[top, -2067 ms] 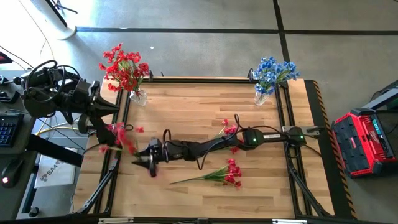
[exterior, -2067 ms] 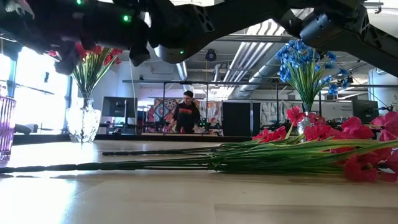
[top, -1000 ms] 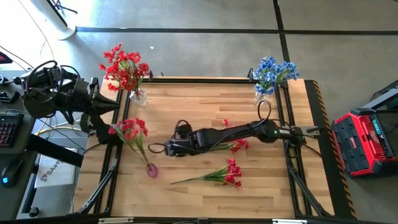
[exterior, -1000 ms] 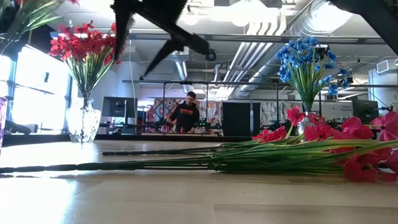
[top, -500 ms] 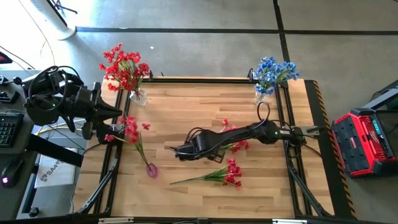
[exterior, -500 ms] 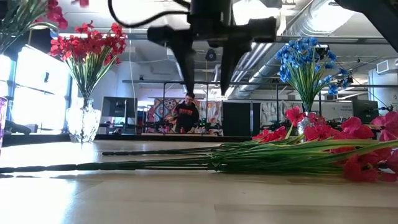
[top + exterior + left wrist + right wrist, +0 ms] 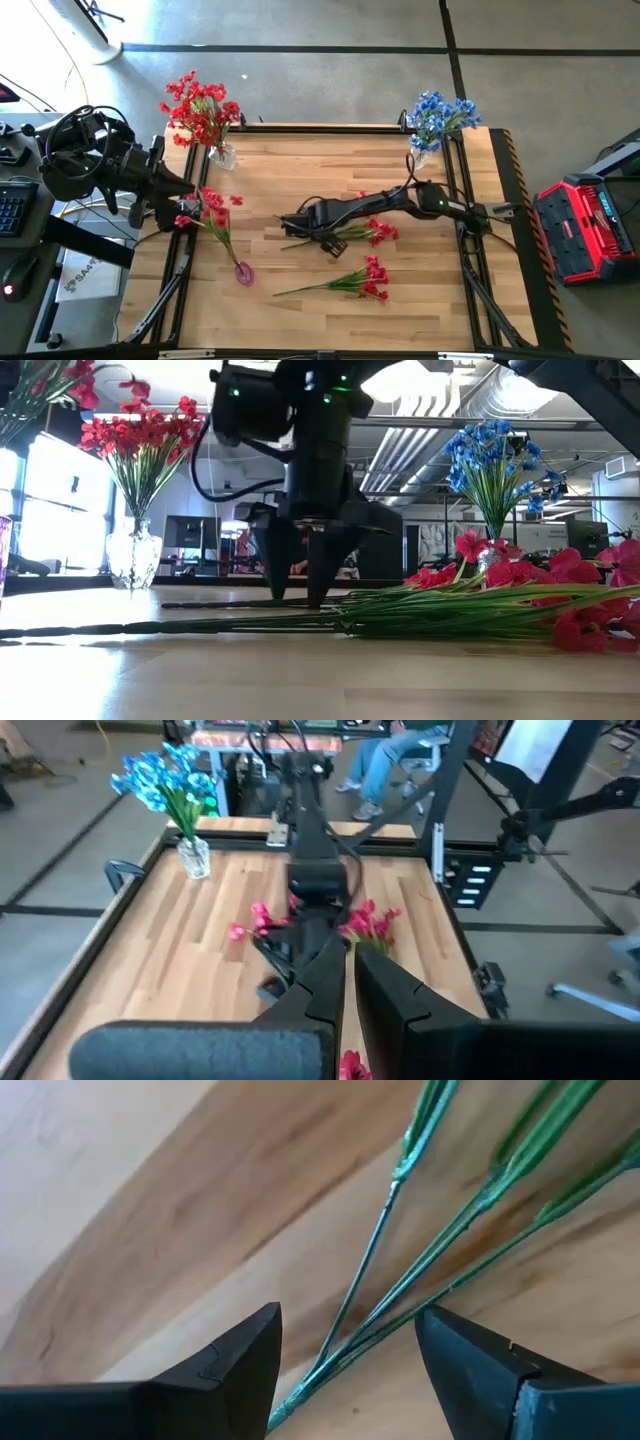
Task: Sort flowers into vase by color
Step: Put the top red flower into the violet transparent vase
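Right pincer [image 7: 291, 229] lowered near the middle of the wooden counter [image 7: 300, 170], fingers spread wide, tips almost at the counter surface, straddling the bare stem ends of a red spray [image 7: 362, 233] lying flat there. Nothing gripped yet: thin green stems [image 7: 400, 1270] running between the two dark fingers [image 7: 225, 1370] in the right wrist view, wood showing on either side. In the low view the same pincer [image 7: 300, 585] standing upright, tips just above the long stems [image 7: 250, 622] stretched across the counter.

Left pincer [image 7: 178, 203] hanging over the counter's left edge, closed on nothing, beside a red spray [image 7: 213, 208]; blooms close to the pincer, stem slanting down into a small pink glass vase near the front-left. Left wrist view filled by the closed fingers [image 7: 390, 990], with the right arm [image 7: 312, 870] stretched out beyond them.

Second loose red spray [image 7: 360, 278] lying on the counter nearer the front edge, blooms to the right, stem pointing left, just in front of the one under the right pincer.

Glass vase of red flowers [image 7: 200, 112] at the back-left corner, upright. Glass vase of blue flowers [image 7: 436, 118] at the back-right corner, upright. No blue sprays loose on the counter.

Red and black case [image 7: 585, 228] on the floor to the right of the counter.
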You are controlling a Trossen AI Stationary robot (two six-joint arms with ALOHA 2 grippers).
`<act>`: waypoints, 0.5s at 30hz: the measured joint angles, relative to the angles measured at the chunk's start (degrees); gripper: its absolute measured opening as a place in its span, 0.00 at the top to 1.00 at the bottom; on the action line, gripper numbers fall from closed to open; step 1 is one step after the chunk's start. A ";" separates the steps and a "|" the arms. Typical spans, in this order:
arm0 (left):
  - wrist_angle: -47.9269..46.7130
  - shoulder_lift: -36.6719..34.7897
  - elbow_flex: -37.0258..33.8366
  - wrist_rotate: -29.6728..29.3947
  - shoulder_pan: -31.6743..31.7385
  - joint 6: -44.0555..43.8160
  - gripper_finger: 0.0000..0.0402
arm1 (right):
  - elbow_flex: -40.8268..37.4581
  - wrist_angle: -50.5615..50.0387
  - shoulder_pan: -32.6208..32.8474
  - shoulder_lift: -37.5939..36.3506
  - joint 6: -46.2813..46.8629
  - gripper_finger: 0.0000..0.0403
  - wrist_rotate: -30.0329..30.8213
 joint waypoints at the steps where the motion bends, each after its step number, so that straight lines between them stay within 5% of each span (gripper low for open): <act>1: -0.02 0.00 0.00 0.57 0.01 -0.31 0.96 | -0.60 0.14 -0.30 -0.16 0.03 0.45 -0.51; 8: -0.43 0.00 0.00 2.55 0.02 -0.48 0.96 | -3.10 -0.52 -0.57 -0.35 -1.56 0.46 0.16; 15: -2.58 -0.18 0.00 0.93 0.02 -0.35 0.96 | -6.01 0.58 -0.32 -0.38 -10.57 0.64 1.65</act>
